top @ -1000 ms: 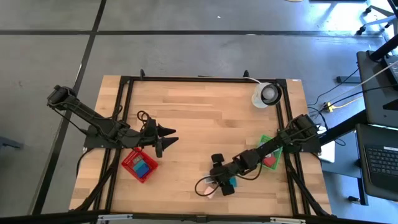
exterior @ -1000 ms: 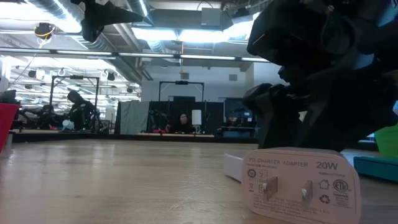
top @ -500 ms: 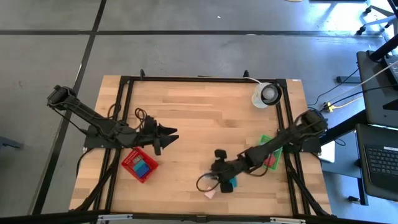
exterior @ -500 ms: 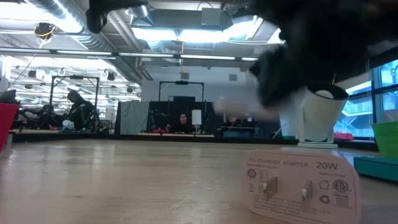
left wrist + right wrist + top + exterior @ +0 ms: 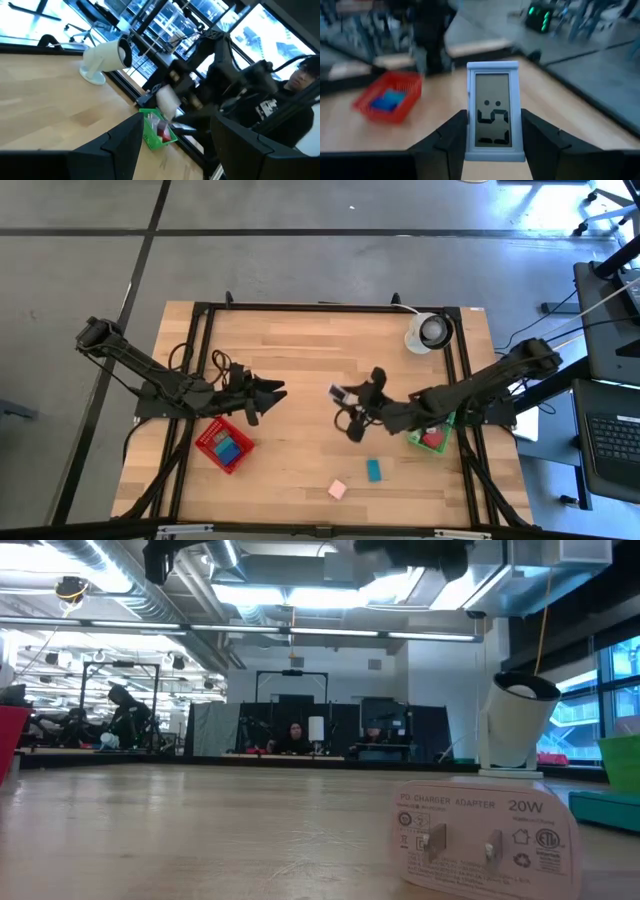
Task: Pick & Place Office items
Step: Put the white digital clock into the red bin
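My right gripper hangs over the middle of the table, shut on a small lavender-white piece with a grey display. My left gripper is open and hovers left of centre, beyond the red basket, touching nothing. A teal block and a pinkish-white block lie flat near the table's near edge. The low view shows a white charger lying on the wood. Blue pieces sit in the red basket, and a red one sits in the green basket. My right gripper pinches the display piece between its two fingers, one on each long side edge of its lower half. The display faces back toward the wrist. The piece is lifted clear of the table.
A white round object with a dark centre stands at the far right corner. The green basket sits by the right rail, under my right arm. A person shows beyond the table in the left wrist view. Bare wood lies across the far middle.
My right gripper has risen from the near edge beside the teal block and swung up toward the table's middle and far side, carrying the display piece clear of the wood; it still just shows at the top edge of the low view. The teal and pinkish blocks stayed put.
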Robot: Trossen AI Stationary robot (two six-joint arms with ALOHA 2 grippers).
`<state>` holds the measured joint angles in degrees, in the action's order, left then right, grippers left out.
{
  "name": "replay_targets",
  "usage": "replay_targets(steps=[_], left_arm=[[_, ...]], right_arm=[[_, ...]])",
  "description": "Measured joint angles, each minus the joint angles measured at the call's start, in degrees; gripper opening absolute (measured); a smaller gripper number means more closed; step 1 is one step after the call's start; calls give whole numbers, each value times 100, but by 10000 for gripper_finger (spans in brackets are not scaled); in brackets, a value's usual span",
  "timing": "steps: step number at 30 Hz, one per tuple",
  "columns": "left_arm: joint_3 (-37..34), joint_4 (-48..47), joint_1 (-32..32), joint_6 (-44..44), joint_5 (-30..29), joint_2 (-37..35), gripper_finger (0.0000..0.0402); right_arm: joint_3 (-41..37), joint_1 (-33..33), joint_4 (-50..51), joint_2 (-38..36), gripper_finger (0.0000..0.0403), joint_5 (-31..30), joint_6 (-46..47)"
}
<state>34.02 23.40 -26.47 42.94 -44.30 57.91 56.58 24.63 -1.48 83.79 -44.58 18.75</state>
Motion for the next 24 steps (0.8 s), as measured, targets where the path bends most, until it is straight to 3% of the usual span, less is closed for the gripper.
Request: replay_targets(steps=[8, 18, 24], left_arm=[[0, 112, 120, 384, -492, 0, 226], [0, 39, 1078, 1125, 1218, 217, 270], [0, 40, 1769, 1766, 1752, 675, 302]], right_arm=[[3, -323, -417, -294, 159, 87, 122], [436, -846, 412, -248, 159, 503, -74], [538, -1088, 1328, -202, 158, 1025, 178]])
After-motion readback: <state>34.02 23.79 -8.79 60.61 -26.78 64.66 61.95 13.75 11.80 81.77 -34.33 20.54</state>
